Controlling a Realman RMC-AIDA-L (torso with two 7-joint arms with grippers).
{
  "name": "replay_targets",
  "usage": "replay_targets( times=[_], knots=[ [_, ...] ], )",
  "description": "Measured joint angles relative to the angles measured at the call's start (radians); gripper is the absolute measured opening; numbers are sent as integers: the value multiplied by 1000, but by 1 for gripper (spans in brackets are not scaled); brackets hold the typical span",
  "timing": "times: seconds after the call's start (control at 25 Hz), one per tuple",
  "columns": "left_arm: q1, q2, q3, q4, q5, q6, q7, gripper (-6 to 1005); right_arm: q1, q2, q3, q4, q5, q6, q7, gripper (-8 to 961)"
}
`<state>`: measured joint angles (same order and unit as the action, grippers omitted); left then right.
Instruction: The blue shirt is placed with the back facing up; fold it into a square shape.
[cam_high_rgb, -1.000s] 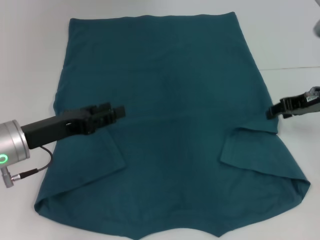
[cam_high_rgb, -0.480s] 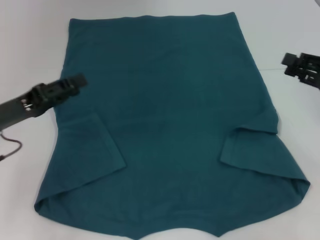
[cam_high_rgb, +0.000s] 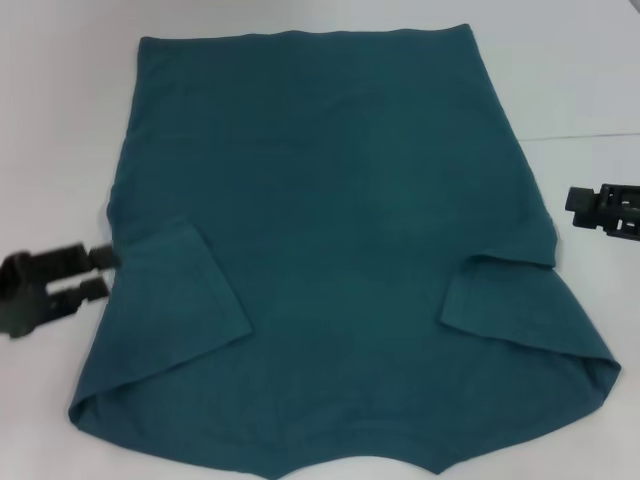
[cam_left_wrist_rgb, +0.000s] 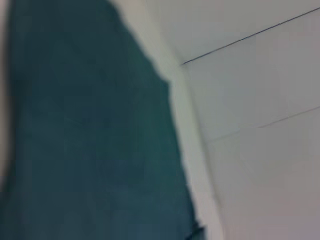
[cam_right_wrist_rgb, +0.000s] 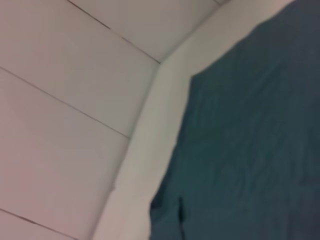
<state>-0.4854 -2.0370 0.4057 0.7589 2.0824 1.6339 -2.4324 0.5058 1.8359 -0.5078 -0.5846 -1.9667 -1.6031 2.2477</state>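
Both sleeves of the blue shirt (cam_high_rgb: 330, 230) look folded in, body folds left; left gripper (cam_high_rgb: 95, 273) open beside it, right gripper (cam_high_rgb: 600, 210) prob. open too, hard to tell.

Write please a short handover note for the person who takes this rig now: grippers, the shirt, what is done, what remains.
Left gripper: open, empty, at the left edge of the blue shirt, beside the folded-in left sleeve.
Right gripper: off the shirt's right edge, over the white table, holding nothing; finger state unclear.
Shirt: flat, plain side up, both sleeves already folded inward onto the body.
Left: fold the body into a square; no lengthwise or crosswise body fold is made yet.
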Motion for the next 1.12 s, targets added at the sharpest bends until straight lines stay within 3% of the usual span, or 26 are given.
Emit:
replay_targets(
  times=[0.28, 0.64, 1.12],
  knots=[
    [31, 9, -117, 10, 170, 53, -14, 584, 17, 6, -13, 0, -46, 45, 14, 491],
    [53, 4, -127, 27, 266, 56, -20, 585, 23, 14, -34, 4, -47, 62, 14, 491],
    [70, -6, -128, 15, 296, -15, -39, 585, 21, 14, -28, 11, -48, 68, 13, 492]
  ],
)
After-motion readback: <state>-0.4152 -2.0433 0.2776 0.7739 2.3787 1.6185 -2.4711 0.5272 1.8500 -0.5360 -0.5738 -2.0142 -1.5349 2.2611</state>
